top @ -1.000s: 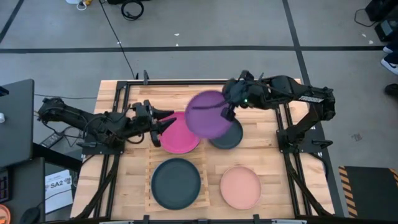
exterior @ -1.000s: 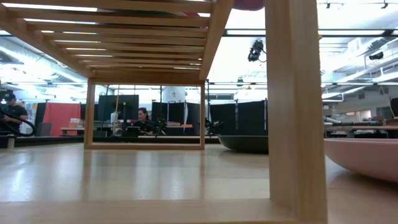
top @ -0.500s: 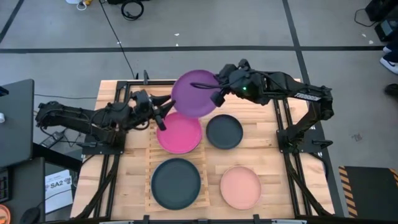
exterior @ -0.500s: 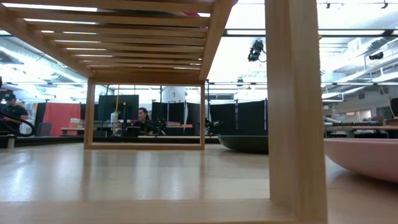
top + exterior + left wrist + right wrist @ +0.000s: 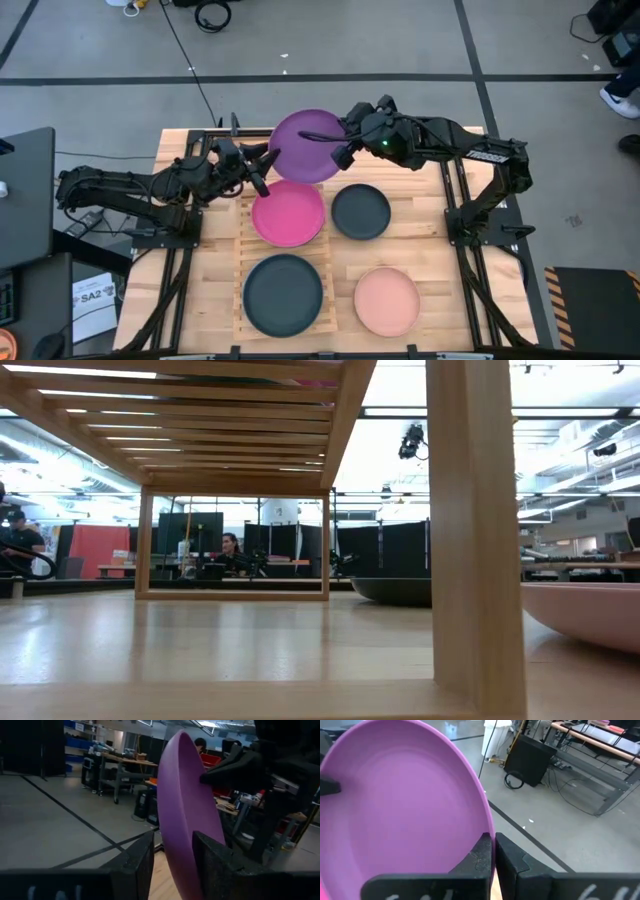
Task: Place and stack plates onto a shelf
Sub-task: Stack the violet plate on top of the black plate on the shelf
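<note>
Evidently a handover: the right gripper pinches the rim of the purple plate and holds it in the air above the table's far edge, beyond the shelf. The left gripper has its fingers spread astride the opposite rim — the plate's edge sits between them, seemingly not yet clamped.

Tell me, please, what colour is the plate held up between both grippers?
Purple plate; the right wrist view shows it best.
</note>
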### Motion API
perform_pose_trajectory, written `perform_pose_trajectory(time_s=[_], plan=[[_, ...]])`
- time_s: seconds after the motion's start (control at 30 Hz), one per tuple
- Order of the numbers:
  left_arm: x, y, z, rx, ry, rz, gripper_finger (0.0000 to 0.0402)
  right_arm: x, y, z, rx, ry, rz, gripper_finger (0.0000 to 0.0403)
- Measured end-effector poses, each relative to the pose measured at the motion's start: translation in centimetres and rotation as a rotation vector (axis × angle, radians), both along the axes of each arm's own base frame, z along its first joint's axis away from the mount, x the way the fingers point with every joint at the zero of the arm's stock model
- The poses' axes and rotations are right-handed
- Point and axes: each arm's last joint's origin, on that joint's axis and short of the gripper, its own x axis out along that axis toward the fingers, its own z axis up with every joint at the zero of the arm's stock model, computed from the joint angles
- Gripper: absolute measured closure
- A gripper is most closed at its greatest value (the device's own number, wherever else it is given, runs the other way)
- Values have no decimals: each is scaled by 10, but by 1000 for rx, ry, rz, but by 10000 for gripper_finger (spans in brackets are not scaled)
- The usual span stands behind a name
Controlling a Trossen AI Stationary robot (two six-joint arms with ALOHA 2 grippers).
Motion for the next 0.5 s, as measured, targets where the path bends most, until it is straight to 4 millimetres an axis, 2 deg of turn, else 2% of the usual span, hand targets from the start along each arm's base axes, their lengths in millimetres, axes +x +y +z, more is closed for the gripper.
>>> perform_pose_trajectory(time_s=[0.33,0.5], plan=[[-1,8,0,-4,-1,61,335,2,0,-1,2,3,3,386],[-2,9,-1,-5,6,95,364,2,1,-1,16,0,27,372]])
